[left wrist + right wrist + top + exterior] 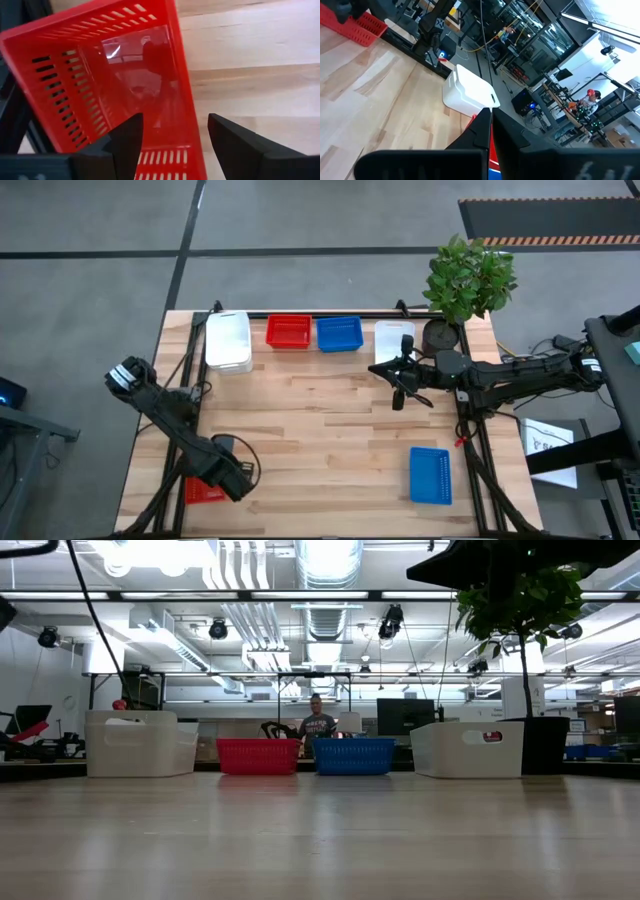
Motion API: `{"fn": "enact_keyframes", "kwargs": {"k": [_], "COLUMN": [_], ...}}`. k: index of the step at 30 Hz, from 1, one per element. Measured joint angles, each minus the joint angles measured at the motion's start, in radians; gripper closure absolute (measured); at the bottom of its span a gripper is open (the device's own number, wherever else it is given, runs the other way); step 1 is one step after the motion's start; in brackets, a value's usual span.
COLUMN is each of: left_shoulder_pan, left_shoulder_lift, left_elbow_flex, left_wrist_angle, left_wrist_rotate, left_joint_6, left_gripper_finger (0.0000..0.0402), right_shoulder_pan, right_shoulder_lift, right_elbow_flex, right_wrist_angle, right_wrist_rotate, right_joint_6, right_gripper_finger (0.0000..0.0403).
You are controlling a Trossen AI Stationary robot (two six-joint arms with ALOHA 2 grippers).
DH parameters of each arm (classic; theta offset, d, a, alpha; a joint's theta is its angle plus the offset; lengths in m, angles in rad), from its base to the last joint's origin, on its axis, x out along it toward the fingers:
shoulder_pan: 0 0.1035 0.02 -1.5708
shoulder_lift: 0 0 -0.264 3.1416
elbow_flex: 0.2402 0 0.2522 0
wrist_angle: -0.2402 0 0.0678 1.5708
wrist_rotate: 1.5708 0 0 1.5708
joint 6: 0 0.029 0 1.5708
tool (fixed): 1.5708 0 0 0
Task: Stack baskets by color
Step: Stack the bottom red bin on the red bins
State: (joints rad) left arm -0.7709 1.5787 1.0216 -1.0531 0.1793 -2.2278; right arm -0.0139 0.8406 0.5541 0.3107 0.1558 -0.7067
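Observation:
A red basket (105,80) sits on the table's near left corner, partly hidden under my left gripper in the high view (203,493). My left gripper (175,122) points down over it, open. One finger hangs over the basket's inside and the other over the bare table, with a side wall (186,115) between them. My right gripper (400,377) is shut, level and empty at the far right. Along the far edge stand a white basket (228,340), a red basket (288,332), a blue basket (339,333) and a white basket (392,340). Another blue basket (430,475) lies near right.
A potted plant (465,280) in a black pot (440,336) stands at the far right corner, beside my right arm. Bare wood (320,440) lies across the table's middle. A person (318,725) shows in the room beyond the far edge.

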Motion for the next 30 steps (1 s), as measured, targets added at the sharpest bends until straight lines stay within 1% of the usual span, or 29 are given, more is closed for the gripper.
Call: {"fn": "enact_keyframes", "kwargs": {"k": [2,8,14,17,19,22,28,30], "left_shoulder_pan": [-0.002,-0.002,-0.002,-0.002,-0.002,-0.002,-0.002,-0.002], "left_shoulder_lift": [0.0,-0.001,-0.001,-0.001,-0.002,-0.002,-0.005,-0.01], "left_elbow_flex": [-0.02,-0.057,-0.105,-0.113,-0.113,-0.113,-0.107,-0.103], "left_wrist_angle": [0.028,0.044,0.131,0.137,0.138,0.138,0.159,0.158], "left_wrist_rotate": [0.0,0.0,0.0,0.0,0.0,0.0,0.0,0.008], "left_joint_6": [0.0,0.005,0.008,0.009,0.015,0.016,0.017,0.018], "left_gripper_finger": [0.0194,0.0194,0.0194,0.0202,0.0219,0.0259,0.0367,0.0392], "right_shoulder_pan": [0.0,0.0,0.0,0.0,0.0,0.0,0.0,0.0], "right_shoulder_lift": [0.0,0.0,0.0,0.0,0.0,0.0,0.0,0.0], "right_elbow_flex": [0.0,0.0,0.0,0.0,0.0,0.0,0.0,0.0], "right_wrist_angle": [0.0,0.0,-0.005,-0.008,-0.008,-0.008,-0.023,-0.023], "right_wrist_rotate": [0.0,0.0,0.0,0.0,0.0,0.0,0.001,0.001], "right_joint_6": [0.007,0.012,0.016,0.018,0.018,0.019,0.024,0.029], "right_gripper_finger": [0.0394,0.0394,0.0394,0.0394,0.0394,0.0394,0.0394,0.0394]}}
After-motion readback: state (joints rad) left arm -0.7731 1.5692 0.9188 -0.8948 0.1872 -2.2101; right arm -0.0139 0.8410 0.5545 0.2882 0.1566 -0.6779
